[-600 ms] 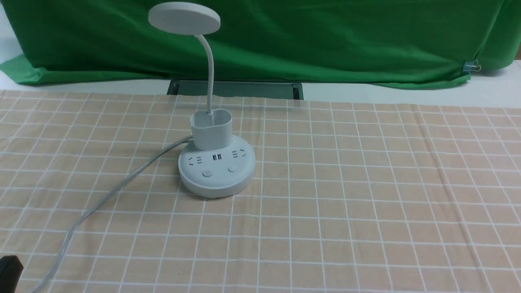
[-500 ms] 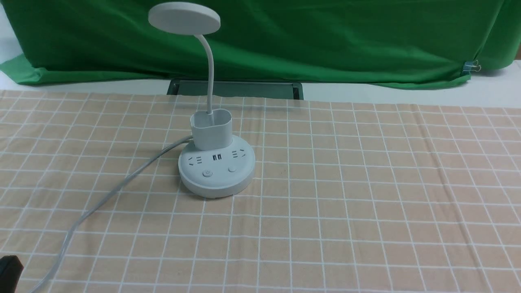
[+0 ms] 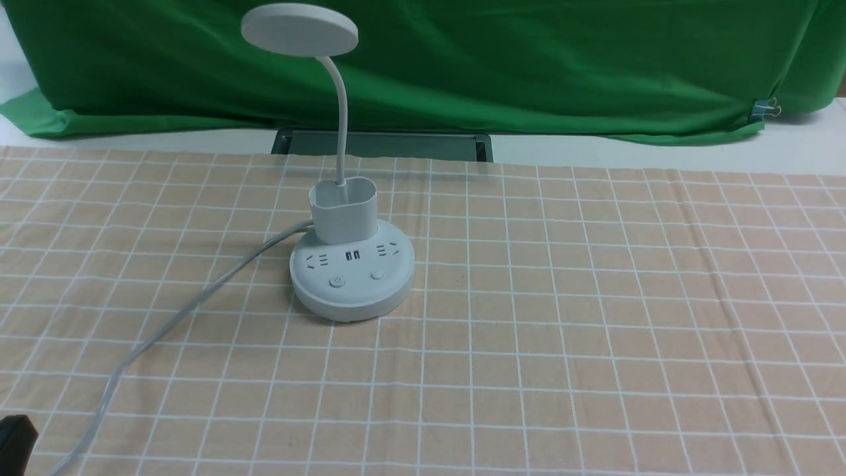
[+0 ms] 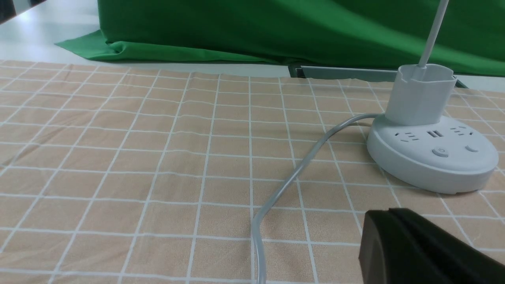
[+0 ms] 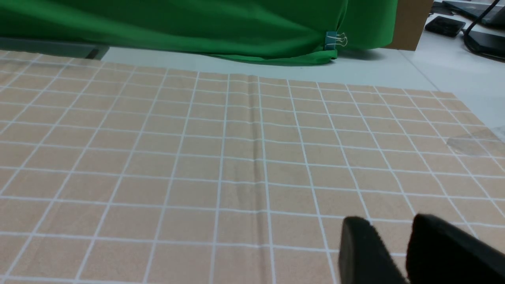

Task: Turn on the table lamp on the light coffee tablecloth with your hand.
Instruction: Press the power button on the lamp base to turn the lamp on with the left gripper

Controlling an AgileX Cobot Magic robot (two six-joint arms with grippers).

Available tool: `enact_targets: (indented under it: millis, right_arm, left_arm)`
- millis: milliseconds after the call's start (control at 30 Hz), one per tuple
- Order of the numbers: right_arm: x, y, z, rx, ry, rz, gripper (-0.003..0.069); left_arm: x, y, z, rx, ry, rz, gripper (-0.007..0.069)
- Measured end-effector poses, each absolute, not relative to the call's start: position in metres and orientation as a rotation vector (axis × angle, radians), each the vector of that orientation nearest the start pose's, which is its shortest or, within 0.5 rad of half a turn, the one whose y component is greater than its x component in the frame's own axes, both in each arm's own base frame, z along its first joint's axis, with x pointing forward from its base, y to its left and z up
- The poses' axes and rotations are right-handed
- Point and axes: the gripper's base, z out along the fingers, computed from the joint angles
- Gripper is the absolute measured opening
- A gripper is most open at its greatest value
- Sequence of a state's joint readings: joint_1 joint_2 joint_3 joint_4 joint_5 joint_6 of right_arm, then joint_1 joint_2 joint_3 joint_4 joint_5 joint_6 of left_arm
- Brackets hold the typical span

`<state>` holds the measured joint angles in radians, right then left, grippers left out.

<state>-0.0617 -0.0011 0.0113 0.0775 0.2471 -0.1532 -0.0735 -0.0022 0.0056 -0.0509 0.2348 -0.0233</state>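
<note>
The white table lamp [image 3: 352, 277] stands on the light coffee tablecloth [image 3: 595, 297], left of the middle. Its disc head [image 3: 299, 30] shows no glow. Two buttons [image 3: 338, 282] sit on the front of the round base, and a grey cord [image 3: 165, 327] runs off to the near left. My left gripper [image 3: 14, 441] is at the near left corner, well short of the lamp. In the left wrist view this gripper [image 4: 388, 216] is shut and empty, with the lamp base [image 4: 432, 161] ahead of it. My right gripper [image 5: 390, 225] is slightly open and empty above bare cloth.
A green cloth backdrop [image 3: 529, 59] hangs behind the table, held by a clip [image 3: 765, 107] at the right. A dark flat frame [image 3: 383, 144] lies at the cloth's far edge behind the lamp. The cord [image 4: 276, 193] lies across the cloth beside my left gripper.
</note>
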Motion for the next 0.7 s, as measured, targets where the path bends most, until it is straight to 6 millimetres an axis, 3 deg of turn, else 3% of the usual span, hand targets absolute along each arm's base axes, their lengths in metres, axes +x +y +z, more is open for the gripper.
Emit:
enact_targets:
  millis: [433,700]
  right_arm:
    - [0.0555,-0.0017,0.187,-0.028,1.742,-0.086,0.0239]
    - [0.0555,-0.0017,0.187,-0.028,1.742,-0.086,0.0239]
  left_arm:
    - [0.0553,-0.0052,0.1902,0.009,1.723,-0.118,0.0002]
    - [0.0554,-0.0027,0.1902,0.137,1.716,0.031,0.0002]
